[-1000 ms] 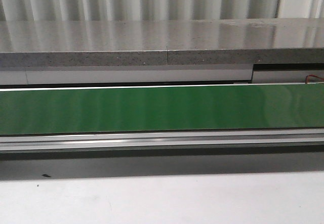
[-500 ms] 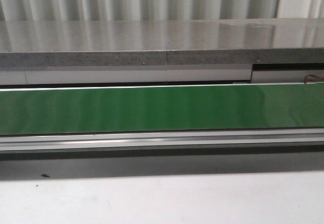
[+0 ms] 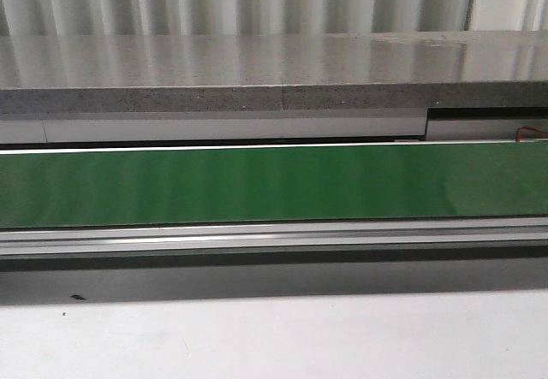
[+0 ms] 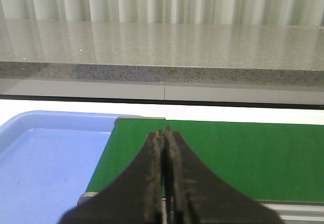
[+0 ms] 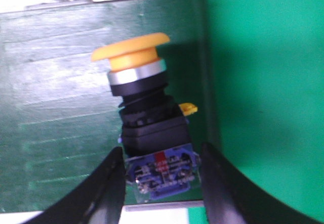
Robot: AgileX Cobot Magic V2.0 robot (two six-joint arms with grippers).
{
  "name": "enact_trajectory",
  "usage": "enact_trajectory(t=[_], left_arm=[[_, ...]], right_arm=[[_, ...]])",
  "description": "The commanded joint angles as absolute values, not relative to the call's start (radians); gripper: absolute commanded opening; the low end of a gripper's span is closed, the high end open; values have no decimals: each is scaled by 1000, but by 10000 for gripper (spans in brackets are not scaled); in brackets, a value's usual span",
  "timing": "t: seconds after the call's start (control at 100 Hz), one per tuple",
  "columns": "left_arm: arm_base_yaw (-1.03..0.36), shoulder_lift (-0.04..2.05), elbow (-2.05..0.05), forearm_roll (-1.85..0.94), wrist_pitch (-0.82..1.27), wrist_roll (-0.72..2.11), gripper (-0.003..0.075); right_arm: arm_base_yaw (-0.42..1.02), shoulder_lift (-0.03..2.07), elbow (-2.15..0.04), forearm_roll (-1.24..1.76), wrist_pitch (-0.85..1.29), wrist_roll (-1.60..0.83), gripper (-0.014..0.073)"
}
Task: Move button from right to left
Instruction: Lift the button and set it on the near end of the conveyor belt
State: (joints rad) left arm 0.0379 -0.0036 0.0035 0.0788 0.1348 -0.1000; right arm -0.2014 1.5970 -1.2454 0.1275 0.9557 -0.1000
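Now the right jaws point(image 5: 161, 183) clamp the orange-capped, blue-based plastic button point(image 5: 147, 128), cap toward 12 o'clock; left jaws point(image 4: 164, 148) closed, empty.

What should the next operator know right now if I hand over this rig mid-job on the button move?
Right gripper: fingers on either side of the button's blue base; firm contact not certain, looks shut on it.
Left gripper: shut, empty, over the green belt beside the blue tray.
Button: between the right fingers, orange cap pointing away, over green belt; out of the front view.
Done: button reached.
Left: carry it to the left and release.
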Motion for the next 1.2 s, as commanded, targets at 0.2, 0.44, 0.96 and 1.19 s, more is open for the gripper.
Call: enact_trajectory(t=[0.2,0.44,0.96,1.19], left_arm=[[34,-36,43,72,57,-107,-20],[34,-36,43,72,57,-107,-20],[34,-36,43,72,57,-107,-20],[34,-36,43,72,57,-107,-20]], right_arm=[[-195,1615,-1268,130,924,0,348],[-194,1577,-1268,130,911,-8,487],[-54,1161,-963,137,779,-229,54],[-54,959,-812,145,737,-229,-67]])
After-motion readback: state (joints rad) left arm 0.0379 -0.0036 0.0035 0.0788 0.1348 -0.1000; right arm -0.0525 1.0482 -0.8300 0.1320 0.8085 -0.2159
